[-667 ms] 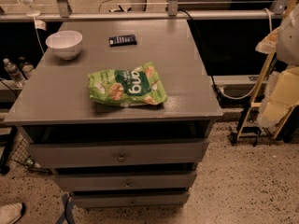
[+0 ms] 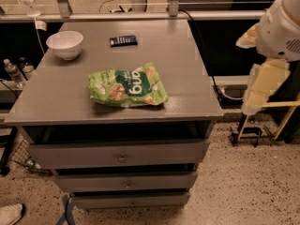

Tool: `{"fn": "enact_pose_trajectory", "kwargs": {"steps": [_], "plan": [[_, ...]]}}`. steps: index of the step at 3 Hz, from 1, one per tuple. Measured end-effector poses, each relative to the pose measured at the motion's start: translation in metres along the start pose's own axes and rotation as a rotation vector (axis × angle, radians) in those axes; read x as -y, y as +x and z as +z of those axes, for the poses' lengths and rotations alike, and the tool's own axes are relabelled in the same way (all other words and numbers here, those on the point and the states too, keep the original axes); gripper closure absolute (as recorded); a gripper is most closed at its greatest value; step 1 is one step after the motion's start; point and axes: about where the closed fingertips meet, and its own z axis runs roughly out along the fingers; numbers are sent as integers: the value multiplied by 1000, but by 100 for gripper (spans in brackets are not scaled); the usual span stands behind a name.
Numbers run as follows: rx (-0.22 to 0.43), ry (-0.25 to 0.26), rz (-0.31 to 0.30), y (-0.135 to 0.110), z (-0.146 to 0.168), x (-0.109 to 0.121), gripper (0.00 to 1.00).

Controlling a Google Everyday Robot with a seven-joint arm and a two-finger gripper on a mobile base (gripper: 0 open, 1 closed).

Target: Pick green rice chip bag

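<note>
The green rice chip bag (image 2: 127, 86) lies flat on the grey cabinet top (image 2: 187, 69), near the middle toward the front edge. It is light green with a dark green patch, white letters and pictures of pale round chips. My arm (image 2: 281, 27) comes in at the right edge, off the side of the cabinet. My gripper (image 2: 260, 89) hangs below it as a pale cream part, well to the right of the bag and away from the cabinet top. It holds nothing that I can see.
A white bowl (image 2: 64, 44) stands at the back left of the top. A small dark flat object (image 2: 123, 41) lies at the back middle. The cabinet has several drawers (image 2: 122, 156) below. A yellow-framed stand (image 2: 262, 125) is on the floor at the right, and water bottles (image 2: 14, 73) at the left.
The view has not shifted. My arm shows larger at the right edge. The bag, bowl and dark object have not moved on the top.
</note>
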Motion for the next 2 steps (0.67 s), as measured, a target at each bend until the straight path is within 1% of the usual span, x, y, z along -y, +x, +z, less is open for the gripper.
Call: {"fn": "enact_pose_trajectory", "kwargs": {"steps": [1, 2], "plan": [[45, -26, -62, -17, 26, 23, 0], [114, -54, -144, -54, 62, 47, 0]]}}
